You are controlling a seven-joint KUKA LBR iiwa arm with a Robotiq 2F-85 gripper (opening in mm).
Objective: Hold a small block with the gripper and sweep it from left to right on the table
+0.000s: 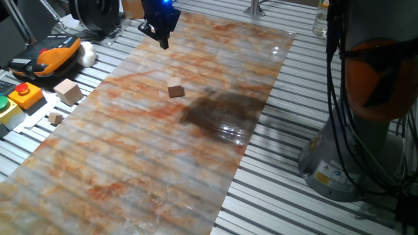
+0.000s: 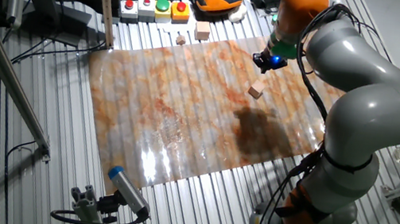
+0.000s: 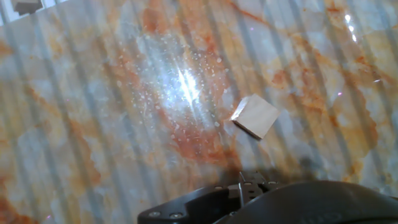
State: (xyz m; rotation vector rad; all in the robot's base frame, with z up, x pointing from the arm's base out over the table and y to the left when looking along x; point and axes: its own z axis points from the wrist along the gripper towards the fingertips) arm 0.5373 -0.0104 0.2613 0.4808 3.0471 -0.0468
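The small block [image 1: 175, 89] is a light-brown wooden cube lying free on the marbled mat [image 1: 130, 163]. It also shows in the other fixed view [image 2: 255, 92] and in the hand view [image 3: 255, 116], just ahead of the hand. My gripper [image 1: 162, 40] is a black claw with a blue light, hanging above the mat's far edge, behind the block and apart from it. It also shows in the other fixed view [image 2: 266, 62]. It holds nothing. Only a small piece of the fingertips [image 3: 249, 183] shows in the hand view, so the finger spread is unclear.
A larger pale cube [image 1: 67, 91] and a tiny cube [image 1: 55, 118] lie off the mat at the left. Button boxes [image 1: 25, 94] and an orange pendant [image 1: 49, 52] stand beside them. The arm's base [image 1: 339, 163] stands right of the mat, and a dark shadow [image 1: 222, 111] lies near the block.
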